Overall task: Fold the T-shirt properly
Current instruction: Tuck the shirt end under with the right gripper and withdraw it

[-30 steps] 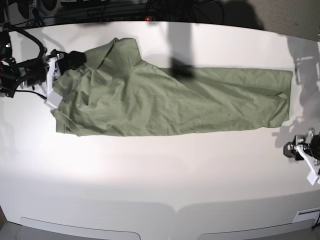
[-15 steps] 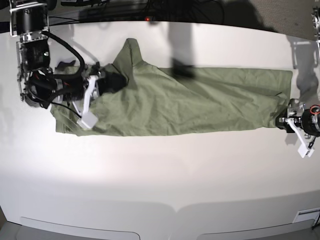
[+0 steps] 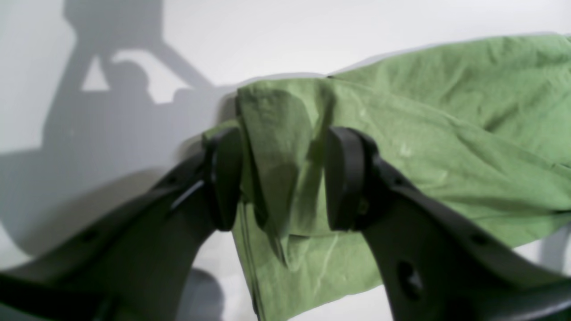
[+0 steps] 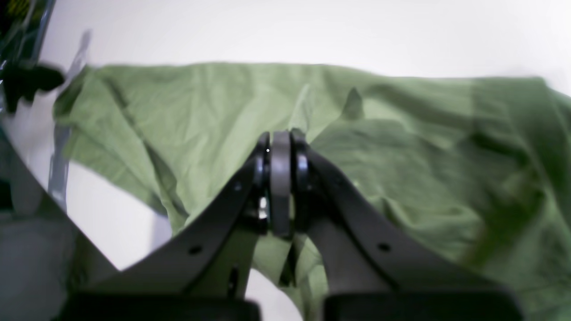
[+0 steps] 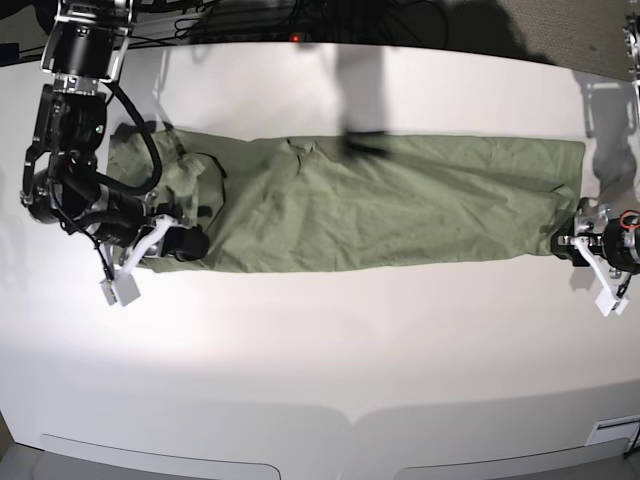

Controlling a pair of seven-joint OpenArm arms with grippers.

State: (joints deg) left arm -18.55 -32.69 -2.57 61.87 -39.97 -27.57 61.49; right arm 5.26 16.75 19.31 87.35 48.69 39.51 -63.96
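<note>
The sage-green T-shirt (image 5: 400, 200) lies as one long wrinkled strip across the white table. In the base view my right gripper (image 5: 190, 243) sits at the strip's lower left edge. The right wrist view shows this gripper (image 4: 281, 136) shut, its pads pressed together well above the table on the T-shirt (image 4: 401, 156), which has followed it. My left gripper (image 5: 572, 243) is at the strip's lower right corner. In the left wrist view the left gripper (image 3: 283, 178) is open, its fingers (image 3: 223, 178) standing on either side of a raised fold of the T-shirt (image 3: 446, 133).
The white table (image 5: 320, 350) runs wide in front of the cloth, with a rounded front edge. Dark cables and equipment (image 5: 300, 15) line the back edge. The right arm's black body (image 5: 70, 150) stands over the table's left end.
My right gripper swept from the shirt's upper left, in toward the middle, then down to the lower left edge; the raised left part is still bunched in folds. My left gripper has moved in to the right corner.
</note>
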